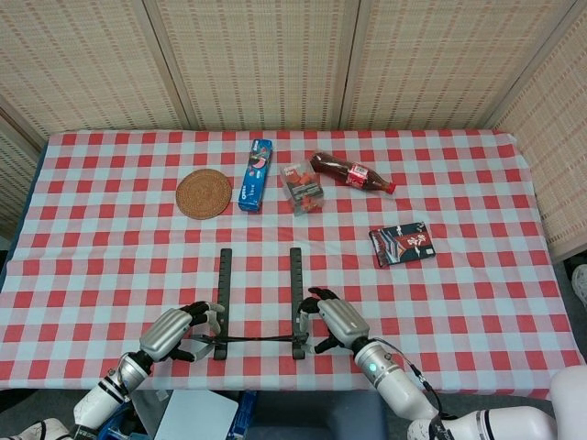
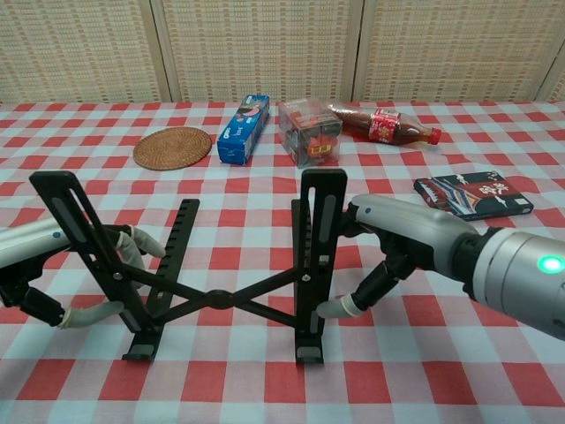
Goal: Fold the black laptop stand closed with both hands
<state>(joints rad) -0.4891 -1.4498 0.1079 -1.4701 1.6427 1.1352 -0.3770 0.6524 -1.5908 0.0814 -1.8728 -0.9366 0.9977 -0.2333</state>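
The black laptop stand (image 1: 259, 307) stood unfolded near the front edge of the worktop (image 1: 110, 238), its two upright rails apart and joined low down by crossed struts. The left hand (image 1: 176, 332) sat against the outer side of the left rail, and its fingers (image 2: 141, 243) curled around that rail from behind, with another pale fingertip low at the rail's foot; it appeared to grip the rail. The right hand (image 1: 337, 318) lay just outside the right rail. Its fingers (image 2: 340, 308) were bent toward the rail, one tip touching or nearly touching the lower part, but whether they truly clasped it could not be told from either view.

Between the two sets of fingers, only the struts and bare checked cloth filled the gap, so the rails had open room to come together. Outward of the left fingers the cloth ran free to the worktop's left edge. Outward of the right fingers it was likewise open, with a dark flat packet (image 1: 402, 244) lying farther back and to the right, well apart.

Well beyond the fingers, toward the far edge, lay a round woven coaster (image 1: 204, 192), a blue box (image 1: 256, 174), a clear plastic container (image 1: 303, 186) and a cola bottle (image 1: 353, 172) on its side.
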